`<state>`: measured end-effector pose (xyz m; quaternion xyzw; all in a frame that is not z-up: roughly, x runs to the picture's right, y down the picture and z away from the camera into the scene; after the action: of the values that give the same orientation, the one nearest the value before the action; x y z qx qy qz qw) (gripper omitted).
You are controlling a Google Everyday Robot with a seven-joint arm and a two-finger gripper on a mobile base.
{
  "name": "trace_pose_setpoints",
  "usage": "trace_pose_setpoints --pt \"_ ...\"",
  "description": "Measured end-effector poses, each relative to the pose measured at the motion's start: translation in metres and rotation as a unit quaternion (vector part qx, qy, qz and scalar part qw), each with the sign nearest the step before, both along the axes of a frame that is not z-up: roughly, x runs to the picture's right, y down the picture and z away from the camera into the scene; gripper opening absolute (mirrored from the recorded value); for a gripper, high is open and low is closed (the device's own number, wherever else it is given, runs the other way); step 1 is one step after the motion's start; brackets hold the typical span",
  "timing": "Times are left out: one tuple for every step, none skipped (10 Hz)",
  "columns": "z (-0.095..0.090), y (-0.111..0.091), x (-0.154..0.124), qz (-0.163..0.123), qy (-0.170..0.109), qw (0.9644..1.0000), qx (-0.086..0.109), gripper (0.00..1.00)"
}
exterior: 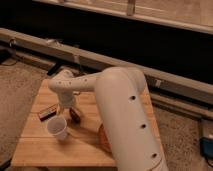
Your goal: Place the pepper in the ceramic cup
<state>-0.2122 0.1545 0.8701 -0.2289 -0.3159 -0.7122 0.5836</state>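
Starting at the left of your wooden table [35, 145], you have one flat dark bar [47, 112], then one ceramic cup [58, 128], standing upright and looking empty. Just behind the cup, your gripper [67, 106] points down at the tabletop, jaws spread wide with nothing between them. One pepper [75, 116] lies on the wood just beside the gripper and near the cup. One orange dish [102, 139] peeks out from behind the arm [125, 115]. By my reading, nothing is done yet: grasping, lifting and dropping are all left.
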Motion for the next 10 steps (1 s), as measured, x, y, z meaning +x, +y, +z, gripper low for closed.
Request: trace_pose_setpoints --pt "0.0038 -0.0005 0.0007 0.003 0.0 1.0 -0.002 0.8" --pt "0.006 -0.0004 0.0007 0.004 0.0 1.0 -0.003 0.8" --pt "0.007 -0.0006 0.0004 0.004 -0.001 1.0 -0.003 0.8" --pt "0.0083 -0.0004 -0.0011 0.003 -0.003 1.0 -0.002 0.74" --pt "0.0084 -0.0003 -0.0015 0.002 -0.004 1.0 -0.001 0.65" --pt "0.0085 0.0006 -0.0013 -0.001 -0.005 1.0 -0.001 0.57" --pt "0.0077 0.0004 -0.0019 -0.002 -0.007 1.0 -0.001 0.46" --pt "0.0066 -0.0006 -0.0026 -0.001 -0.009 1.0 -0.001 0.34" --pt "0.0055 -0.002 -0.0021 0.001 -0.009 1.0 -0.001 0.24" --pt "0.0035 -0.0041 -0.0008 0.004 -0.008 1.0 -0.003 0.14"
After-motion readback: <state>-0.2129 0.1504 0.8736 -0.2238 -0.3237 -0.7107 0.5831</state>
